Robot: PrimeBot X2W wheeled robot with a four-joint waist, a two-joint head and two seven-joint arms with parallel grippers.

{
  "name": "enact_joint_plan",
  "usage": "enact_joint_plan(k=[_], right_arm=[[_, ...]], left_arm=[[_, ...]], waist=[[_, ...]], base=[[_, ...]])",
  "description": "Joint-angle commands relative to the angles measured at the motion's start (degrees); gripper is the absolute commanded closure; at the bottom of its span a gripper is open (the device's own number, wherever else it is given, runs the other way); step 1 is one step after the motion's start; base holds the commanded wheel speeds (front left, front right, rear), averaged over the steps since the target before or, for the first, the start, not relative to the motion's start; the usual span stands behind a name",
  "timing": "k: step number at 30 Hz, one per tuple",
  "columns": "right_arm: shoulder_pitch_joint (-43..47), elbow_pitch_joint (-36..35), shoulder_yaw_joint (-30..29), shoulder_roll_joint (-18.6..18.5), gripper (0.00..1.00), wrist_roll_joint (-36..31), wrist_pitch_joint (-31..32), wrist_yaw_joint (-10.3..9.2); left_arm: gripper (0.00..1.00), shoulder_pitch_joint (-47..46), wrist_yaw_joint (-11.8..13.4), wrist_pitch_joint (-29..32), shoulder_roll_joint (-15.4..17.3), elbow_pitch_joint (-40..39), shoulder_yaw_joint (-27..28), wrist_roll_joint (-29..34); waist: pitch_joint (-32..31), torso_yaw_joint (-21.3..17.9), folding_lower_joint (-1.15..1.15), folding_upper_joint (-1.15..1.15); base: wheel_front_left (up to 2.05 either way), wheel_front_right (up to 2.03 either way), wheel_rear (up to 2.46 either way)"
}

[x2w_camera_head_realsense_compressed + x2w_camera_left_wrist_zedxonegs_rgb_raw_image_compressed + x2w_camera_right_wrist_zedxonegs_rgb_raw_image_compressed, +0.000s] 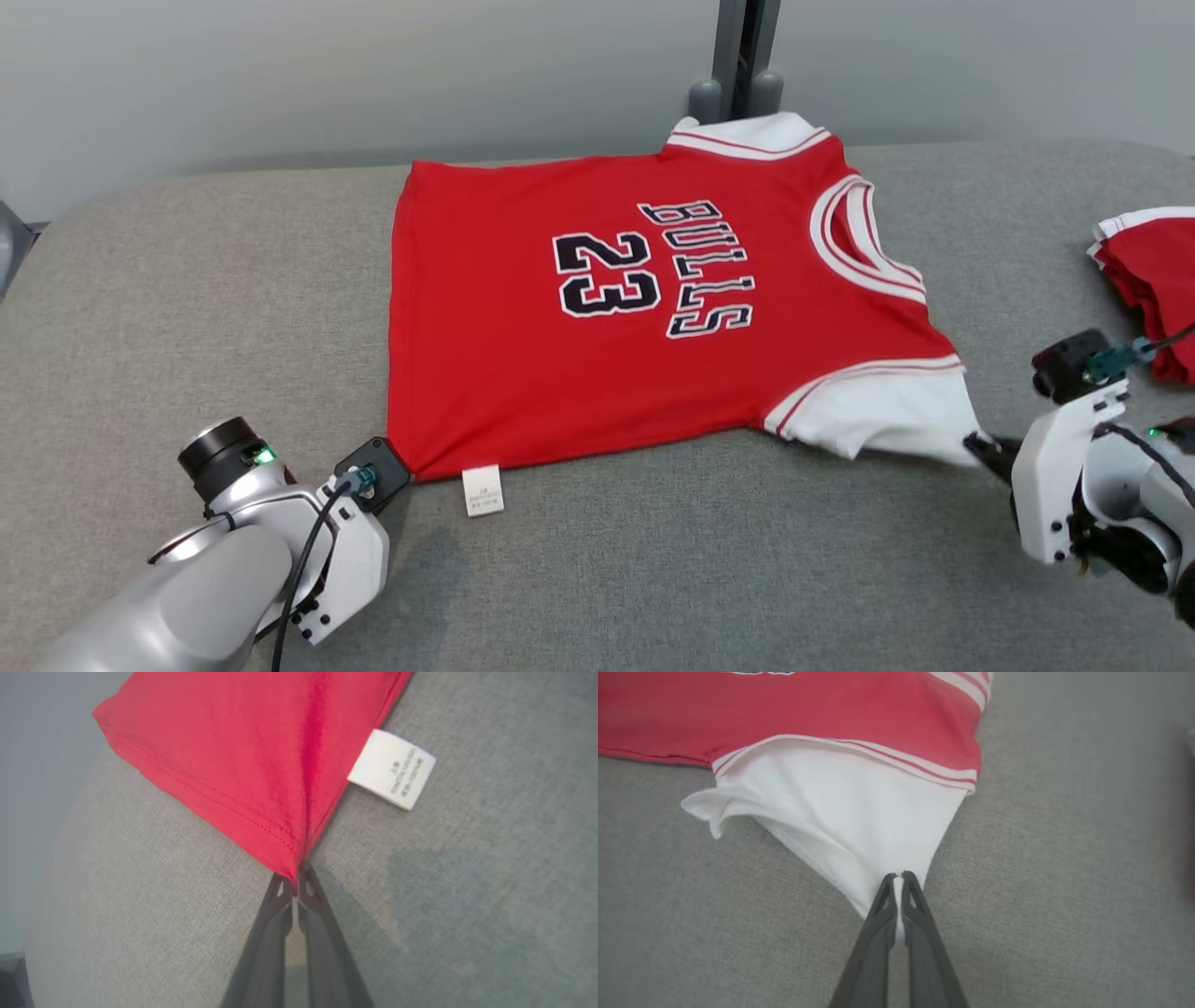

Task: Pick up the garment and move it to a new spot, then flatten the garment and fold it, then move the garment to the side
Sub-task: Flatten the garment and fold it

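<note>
Garment (pixel 597 308) may slip: left gripper (pixel 295 884) pinches just the hem corner (pixel 280 851), right gripper (pixel 899 879) the sleeve tip (pixel 882 854) (thin holds), if tugged.

Looks smooth, fine-knit and matt across the garment (pixel 523 373), crisp and woven at the label (pixel 391 769). Looks coarse and matt over the fabric cover (pixel 653 560). Looks matt dark plastic at the gripper fingers (pixel 922 942), satin silver on the forearm shell (pixel 187 597).
</note>
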Motion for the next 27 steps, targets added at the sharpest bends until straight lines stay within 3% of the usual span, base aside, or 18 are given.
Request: enact_joint_plan(k=[1, 13, 20, 27], right_arm=[[1.3, -1.9, 0.3, -1.2, 1.0, 1.9, 2.1, -0.03], [6.7, -9.6, 0.5, -8.0, 1.0, 17.2, 20.0, -0.03], [8.3, -11.2, -0.3, -9.4, 1.0, 21.5, 24.6, -0.03], [9.9, -12.5, -0.4, -11.1, 1.0, 23.5, 27.0, -0.02]], left_arm=[[1.0, 1.1, 0.0, 1.3, 1.3, -1.6, -0.3, -0.1], [1.0, 6.6, 0.0, 9.3, 8.7, -16.2, -0.5, 0.1], [1.0, 10.7, 0.0, 13.7, 13.0, -24.5, -0.6, -2.7], [1.0, 13.2, 0.0, 20.4, 16.8, -32.8, -0.6, -10.3]], waist=[[-0.5, 0.3, 0.0, 0.0], [-3.9, 0.6, 0.0, 0.0], [-5.0, 0.3, 0.0, 0.0], [-5.7, 1.0, 0.0, 0.0]], base=[[0.0, 0.0, 0.0], [0.0, 0.0, 0.0], [0.0, 0.0, 0.0], [0.0, 0.0, 0.0]])
